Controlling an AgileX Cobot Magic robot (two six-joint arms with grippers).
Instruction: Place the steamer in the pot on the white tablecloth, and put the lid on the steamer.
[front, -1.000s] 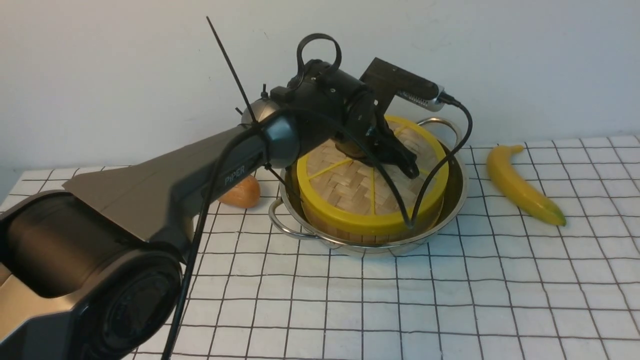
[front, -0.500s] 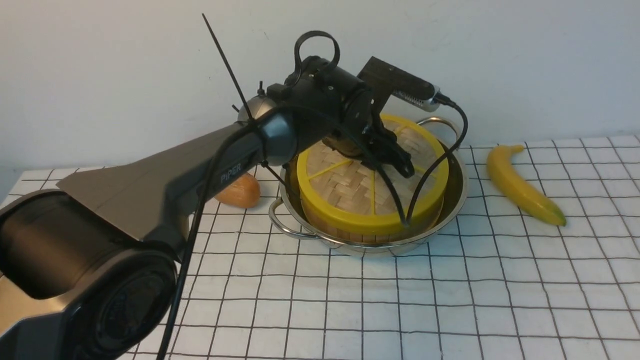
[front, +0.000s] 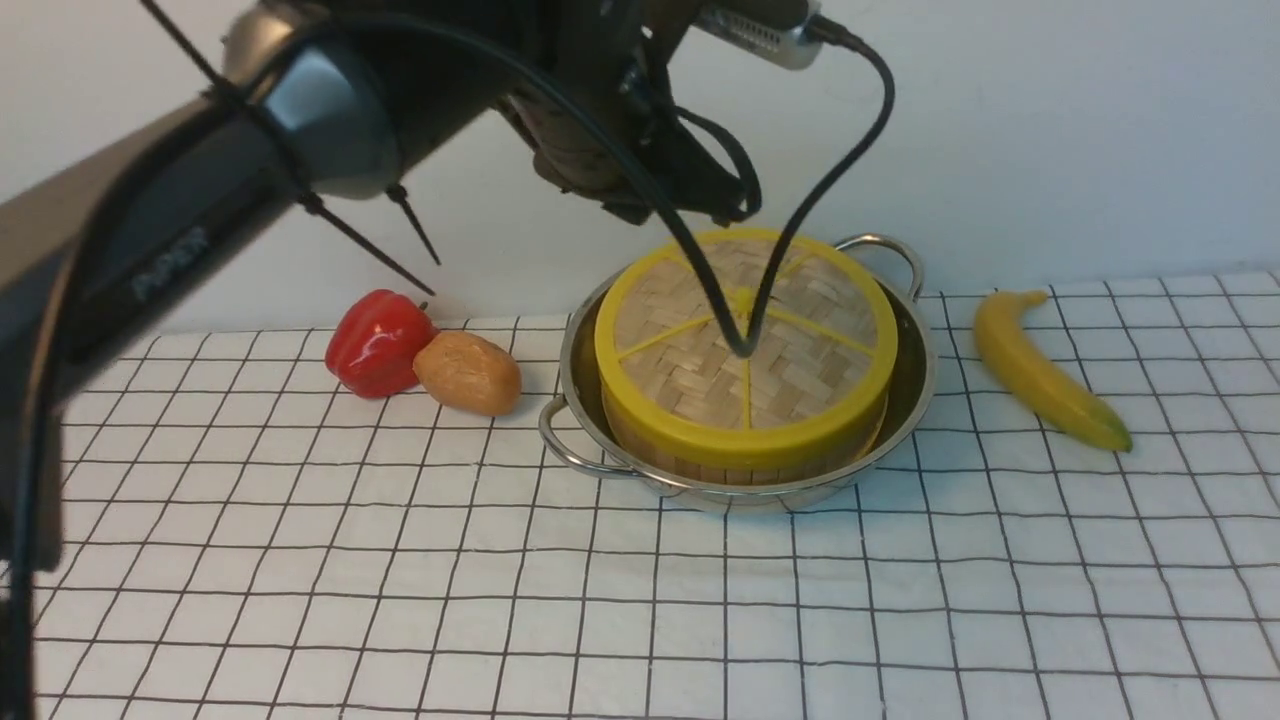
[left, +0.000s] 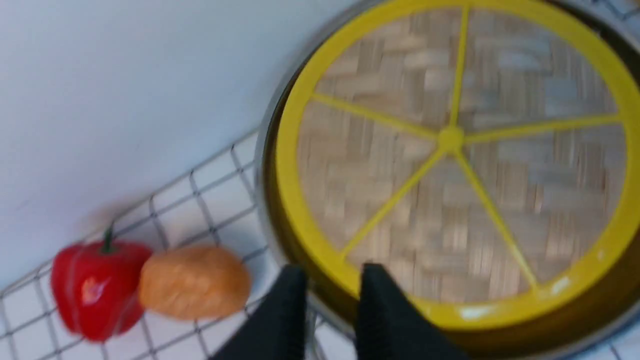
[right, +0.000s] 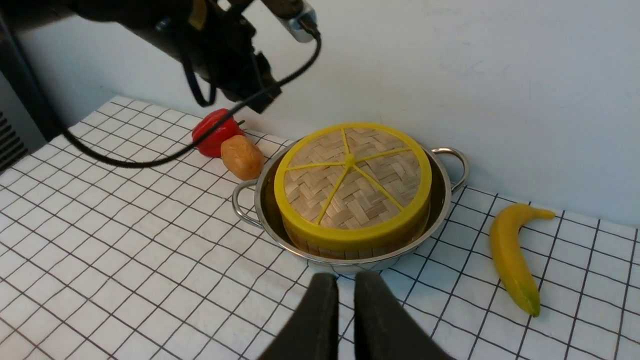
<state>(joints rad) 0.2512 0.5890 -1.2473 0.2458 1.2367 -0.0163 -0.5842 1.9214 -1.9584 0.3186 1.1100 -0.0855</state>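
The lid (front: 690, 380) sits on the steamer (front: 700, 468), inside the pot (front: 905, 380) on the white tablecloth (front: 900, 600). The left gripper (left: 332, 272) seems slightly apart and empty, though its view is blurred. The right gripper (right: 346, 277) is nearly together and empty. The hanging cable (front: 850, 150) could snag the lid.

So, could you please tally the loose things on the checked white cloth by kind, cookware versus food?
Cookware: 3 (shiny stainless-steel pot, round bamboo steamer basket, flat woven bamboo lid)
Food: 3 (red bell pepper, brown potato-like lump, yellow banana)
Total: 6
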